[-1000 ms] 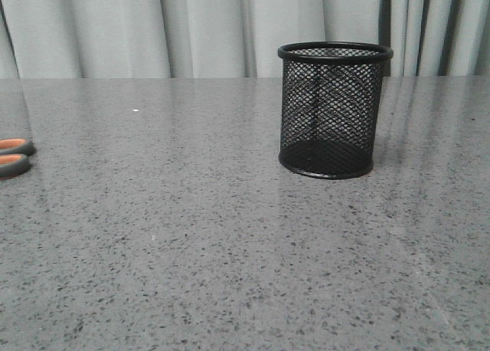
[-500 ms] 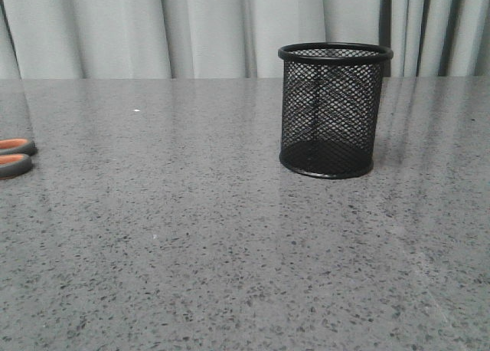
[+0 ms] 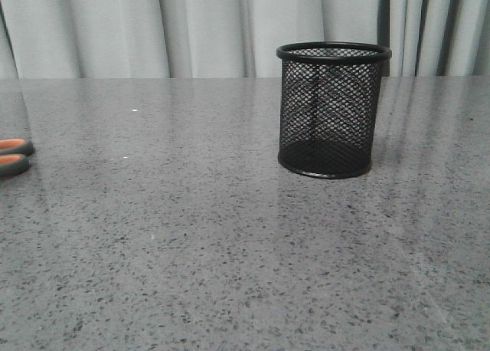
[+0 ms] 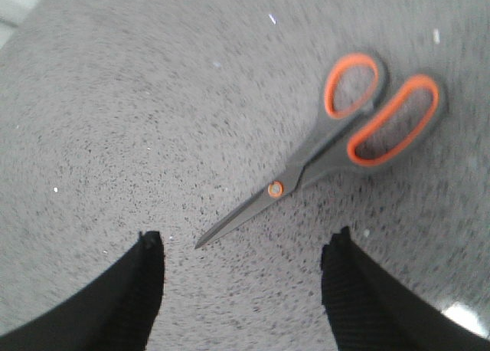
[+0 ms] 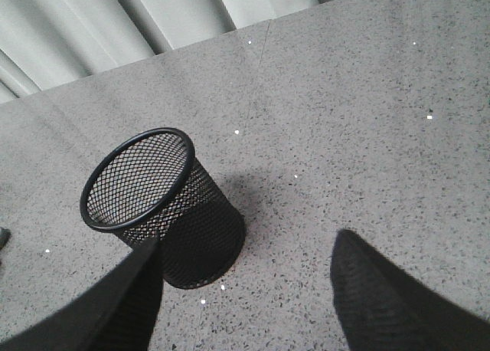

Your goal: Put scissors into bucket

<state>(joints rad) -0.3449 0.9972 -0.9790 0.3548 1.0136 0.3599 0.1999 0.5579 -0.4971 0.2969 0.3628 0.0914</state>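
Note:
The scissors [image 4: 337, 148] lie flat on the grey speckled table, blades closed, grey handles lined in orange. In the front view only the handle loops [image 3: 14, 156] show at the far left edge. My left gripper [image 4: 243, 247] is open above the table, the blade tip just beyond the gap between its fingers, not touching. The bucket [image 3: 332, 109], a black wire-mesh cup, stands upright and empty right of centre. In the right wrist view the bucket [image 5: 164, 209] is beside one finger of my open, empty right gripper [image 5: 246, 247]. Neither gripper shows in the front view.
The grey speckled table [image 3: 191, 236] stretches from the scissors to the bucket. Grey curtains [image 3: 153, 29] hang behind the far table edge.
The front view shifts very slightly; the scissors handles and bucket keep their places on the table.

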